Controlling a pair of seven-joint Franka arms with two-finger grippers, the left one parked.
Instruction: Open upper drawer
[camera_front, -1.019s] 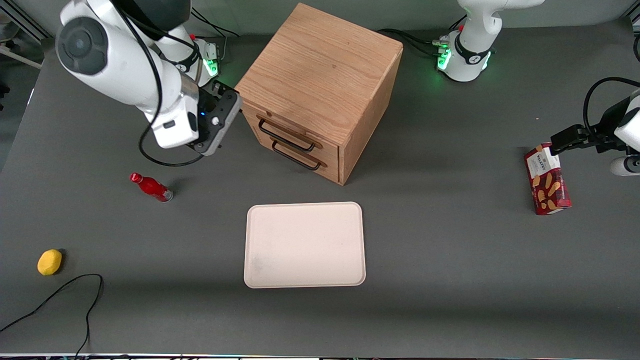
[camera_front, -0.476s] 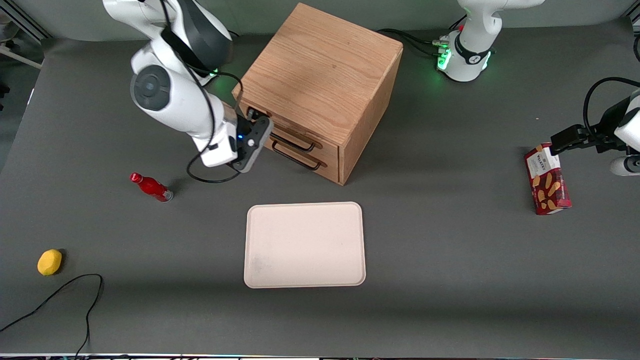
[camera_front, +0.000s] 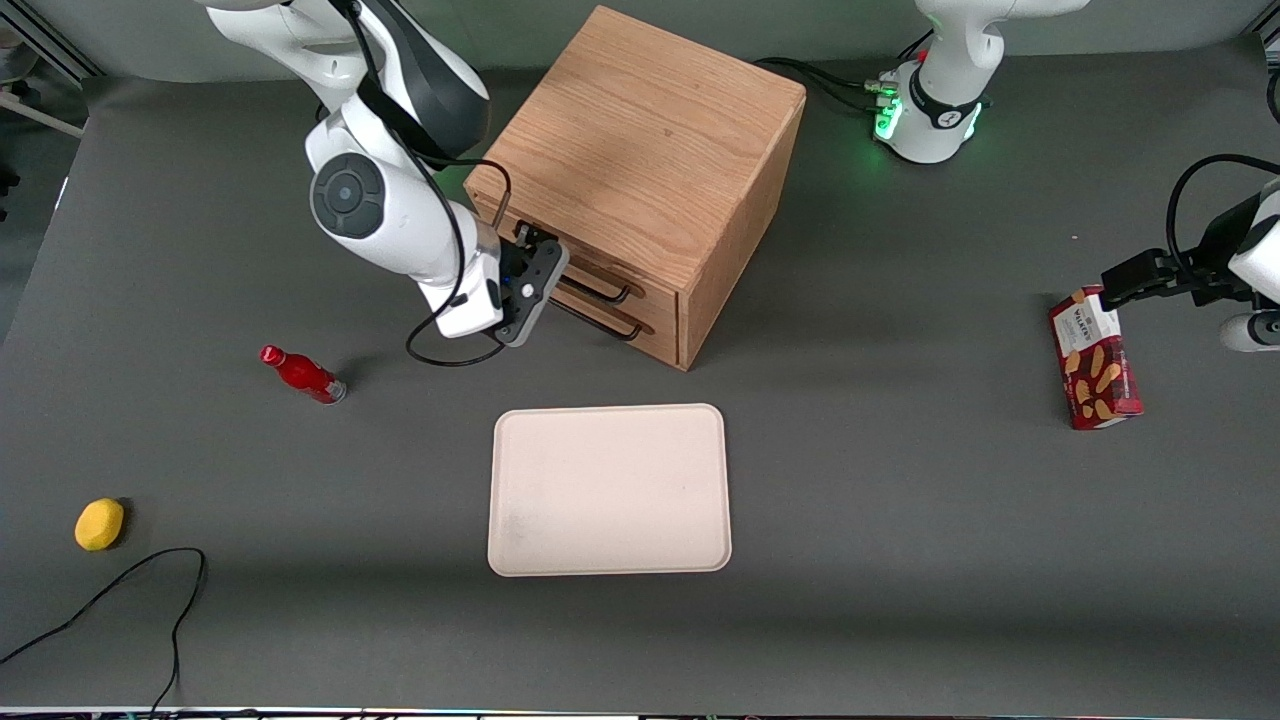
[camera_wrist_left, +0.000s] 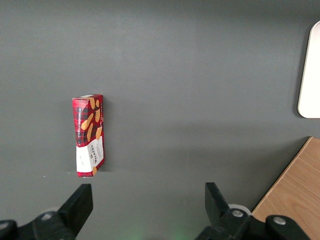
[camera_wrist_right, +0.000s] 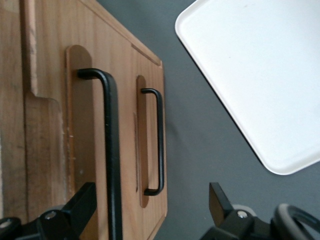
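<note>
Front view: high up, looking down on the table (camera_front: 900, 520). Right wrist view: close to the cabinet (camera_wrist_right: 45, 125), sharing the tray (camera_front: 609, 489).

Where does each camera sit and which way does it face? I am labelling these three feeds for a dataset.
Front view: high in front of the table, looking down on the cabinet, tray and both arms; the gripper is at the upper drawer.
Right wrist view: on the working arm, facing the upper drawer's handle, which lies between its open fingers.
Left wrist view: on the parked arm, facing down at the biscuit box.
All three show the tray.
</note>
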